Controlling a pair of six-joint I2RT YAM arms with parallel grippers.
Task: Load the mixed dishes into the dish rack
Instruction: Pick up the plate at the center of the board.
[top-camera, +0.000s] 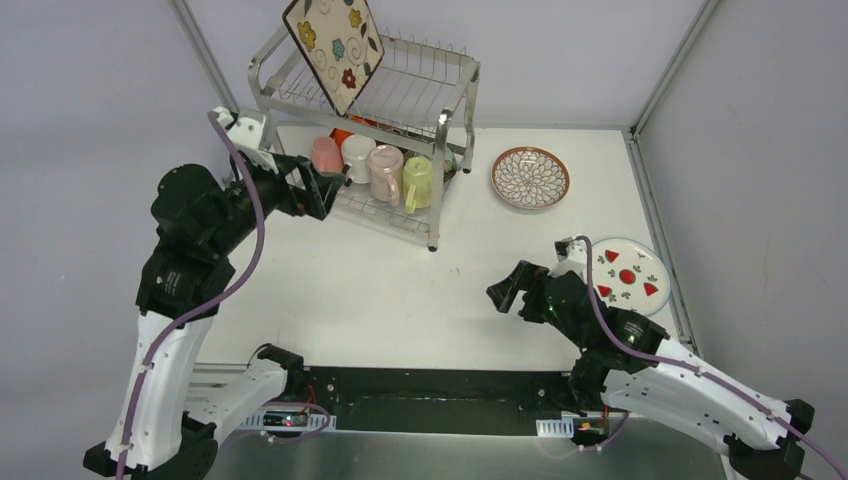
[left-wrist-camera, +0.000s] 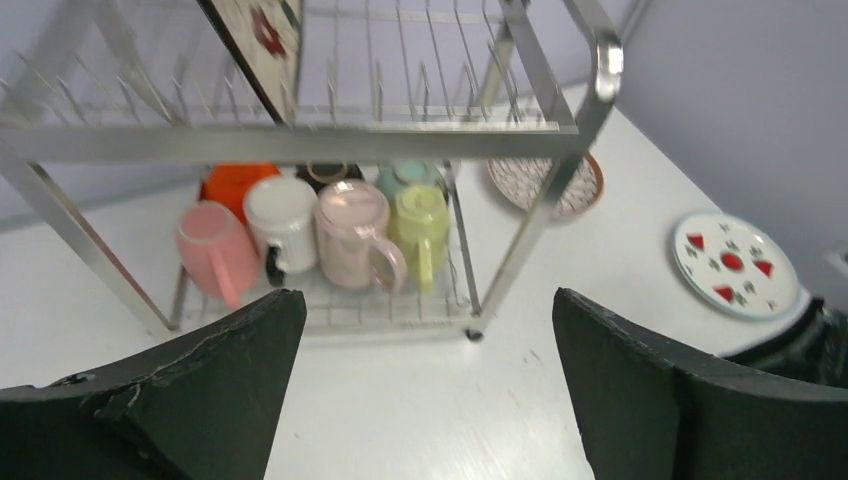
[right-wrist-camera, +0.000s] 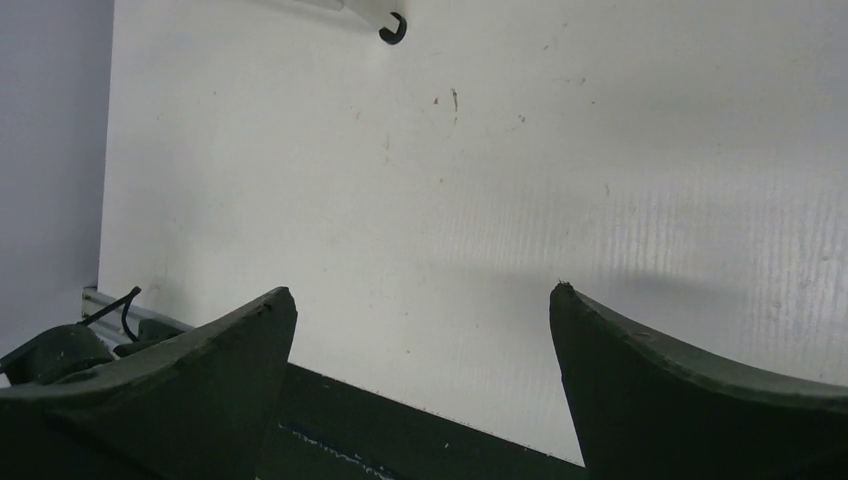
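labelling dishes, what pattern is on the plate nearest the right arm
White plate with red marks; top view.

Dish rack (top-camera: 445, 95), upper tier: square floral plate (top-camera: 333, 45) leaned at the left end; wire slots to its right stood free.
Lower tier: four mugs (top-camera: 385, 170) filled the front row, more (left-wrist-camera: 238, 182) packed behind them.
Left pincer (top-camera: 330, 192), jaws wide, sat just beside that tier's left end.
Desk (top-camera: 400, 290): open stretch between rack front and arm bases.
Right side: brown-rimmed plate (top-camera: 530, 178) and red-marked plate (top-camera: 628, 275) lay flat, apart.
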